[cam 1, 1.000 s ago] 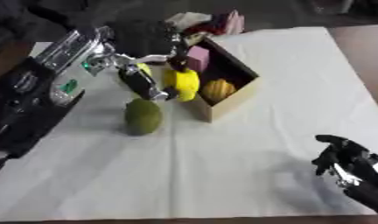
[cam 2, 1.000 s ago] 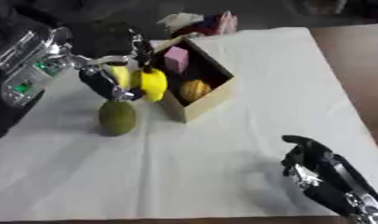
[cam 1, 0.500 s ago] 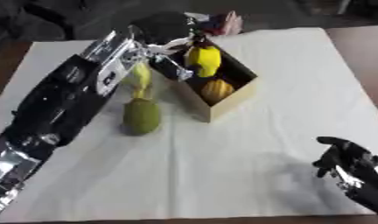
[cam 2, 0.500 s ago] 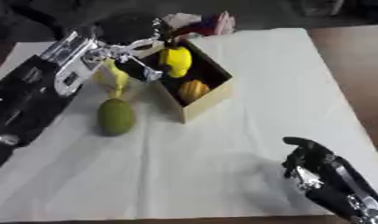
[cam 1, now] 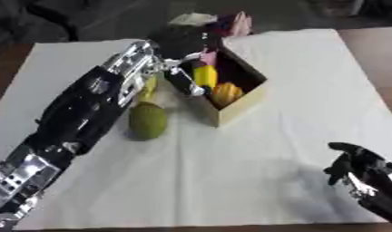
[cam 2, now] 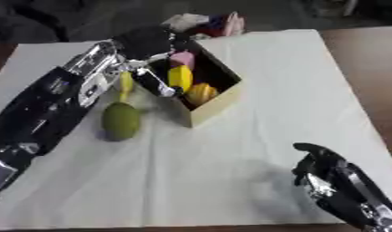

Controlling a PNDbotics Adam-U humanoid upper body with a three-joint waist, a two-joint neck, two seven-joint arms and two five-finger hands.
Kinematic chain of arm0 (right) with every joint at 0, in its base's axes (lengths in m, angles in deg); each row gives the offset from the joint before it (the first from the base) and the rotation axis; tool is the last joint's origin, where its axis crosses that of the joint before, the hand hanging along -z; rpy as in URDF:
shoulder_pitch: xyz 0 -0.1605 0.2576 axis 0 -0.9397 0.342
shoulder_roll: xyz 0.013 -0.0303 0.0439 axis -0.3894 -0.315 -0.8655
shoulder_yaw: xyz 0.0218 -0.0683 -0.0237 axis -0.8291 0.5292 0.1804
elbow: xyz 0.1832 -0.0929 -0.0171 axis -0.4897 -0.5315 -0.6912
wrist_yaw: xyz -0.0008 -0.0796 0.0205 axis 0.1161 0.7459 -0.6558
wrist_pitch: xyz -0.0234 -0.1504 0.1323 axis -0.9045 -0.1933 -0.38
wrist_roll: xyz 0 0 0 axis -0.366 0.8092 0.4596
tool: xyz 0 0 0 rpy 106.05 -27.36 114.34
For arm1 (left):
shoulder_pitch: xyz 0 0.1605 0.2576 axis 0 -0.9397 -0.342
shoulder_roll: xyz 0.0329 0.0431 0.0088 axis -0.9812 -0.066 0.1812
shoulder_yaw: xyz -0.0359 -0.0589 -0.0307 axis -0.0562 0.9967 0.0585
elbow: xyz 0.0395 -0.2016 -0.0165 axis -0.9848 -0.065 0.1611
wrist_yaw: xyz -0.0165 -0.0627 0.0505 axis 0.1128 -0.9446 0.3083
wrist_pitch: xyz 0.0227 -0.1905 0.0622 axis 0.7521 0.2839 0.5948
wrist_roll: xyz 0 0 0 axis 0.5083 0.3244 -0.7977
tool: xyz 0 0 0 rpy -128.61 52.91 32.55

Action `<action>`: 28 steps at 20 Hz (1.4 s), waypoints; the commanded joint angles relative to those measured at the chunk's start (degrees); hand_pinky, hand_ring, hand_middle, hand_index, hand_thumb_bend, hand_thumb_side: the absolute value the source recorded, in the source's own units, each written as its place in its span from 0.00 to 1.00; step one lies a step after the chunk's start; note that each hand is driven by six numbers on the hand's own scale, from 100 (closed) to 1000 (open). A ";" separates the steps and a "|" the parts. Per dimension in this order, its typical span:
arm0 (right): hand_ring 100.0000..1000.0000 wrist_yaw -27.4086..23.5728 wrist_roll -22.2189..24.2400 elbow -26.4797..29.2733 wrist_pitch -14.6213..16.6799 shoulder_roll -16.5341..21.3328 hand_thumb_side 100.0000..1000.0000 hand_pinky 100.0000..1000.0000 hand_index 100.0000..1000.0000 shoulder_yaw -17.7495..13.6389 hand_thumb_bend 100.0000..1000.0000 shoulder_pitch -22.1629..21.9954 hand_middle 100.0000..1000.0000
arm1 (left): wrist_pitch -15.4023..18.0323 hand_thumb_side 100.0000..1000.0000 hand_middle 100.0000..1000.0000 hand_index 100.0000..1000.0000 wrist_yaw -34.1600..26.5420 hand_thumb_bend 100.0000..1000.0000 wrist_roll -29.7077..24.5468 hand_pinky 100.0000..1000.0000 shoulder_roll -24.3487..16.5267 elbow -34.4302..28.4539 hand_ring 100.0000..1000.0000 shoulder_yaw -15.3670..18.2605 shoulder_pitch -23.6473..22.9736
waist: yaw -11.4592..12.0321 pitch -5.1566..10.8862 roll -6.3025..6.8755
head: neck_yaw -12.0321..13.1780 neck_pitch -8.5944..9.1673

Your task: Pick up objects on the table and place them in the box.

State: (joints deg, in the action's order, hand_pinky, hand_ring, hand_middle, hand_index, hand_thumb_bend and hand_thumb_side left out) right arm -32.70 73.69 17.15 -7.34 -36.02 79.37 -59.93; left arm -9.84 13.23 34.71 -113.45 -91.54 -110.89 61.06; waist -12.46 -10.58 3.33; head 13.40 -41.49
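Observation:
A cardboard box (cam 1: 242, 105) stands open at the upper middle of the white cloth. Inside lie an orange fruit (cam 1: 225, 93) and a pink block (cam 2: 182, 59). My left hand (cam 1: 180, 43) reaches in over the box's left wall, its fingers (cam 1: 184, 82) open beside a yellow fruit (cam 1: 201, 74) lying low inside the box. On the cloth left of the box sits a green oval fruit (cam 1: 148, 121), with a yellow banana-like piece (cam 2: 125, 84) behind it, partly hidden by my arm. My right hand (cam 1: 357, 168) rests open at the lower right, holding nothing.
White and pink objects (cam 1: 218, 22) lie just beyond the box at the cloth's far edge. The white cloth (cam 1: 231, 181) covers the table, with brown tabletop (cam 1: 382, 54) showing at the right. My left arm spans the cloth's left side.
My left hand has carried the yellow fruit from beside the green fruit, up over the box wall and down into the box. The right hand has stayed put.

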 commanded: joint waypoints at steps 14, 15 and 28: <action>0.41 0.25 -0.91 0.82 0.24 1.23 0.34 0.67 0.82 -1.14 0.00 0.44 0.42 | -3.86 0.42 0.76 0.86 -19.81 0.41 -28.66 0.81 -21.15 -23.64 0.77 3.20 -14.25 | 1.47 0.60 0.53 | -2.02 1.10; 0.41 0.24 -0.91 0.81 0.25 1.22 0.34 0.67 0.82 -1.14 0.00 0.46 0.42 | -3.70 0.42 0.77 0.86 -18.29 0.44 -29.13 0.81 -20.95 -22.97 0.78 2.95 -14.72 | 1.46 0.59 0.47 | -2.00 1.14; 0.41 0.14 -0.91 0.79 0.25 0.97 0.34 0.67 0.82 -1.08 0.00 0.57 0.42 | -3.96 0.38 0.69 0.77 -3.89 0.38 -10.41 0.78 -14.83 -10.91 0.71 1.04 -15.66 | 1.28 0.45 0.16 | -2.14 1.28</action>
State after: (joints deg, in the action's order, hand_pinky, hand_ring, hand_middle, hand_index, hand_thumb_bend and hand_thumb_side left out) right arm -32.63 72.90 17.15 -7.15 -35.71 78.65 -60.00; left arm -13.83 8.64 22.42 -127.44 -102.79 -110.04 44.86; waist -11.14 -10.77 3.71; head 11.39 -40.75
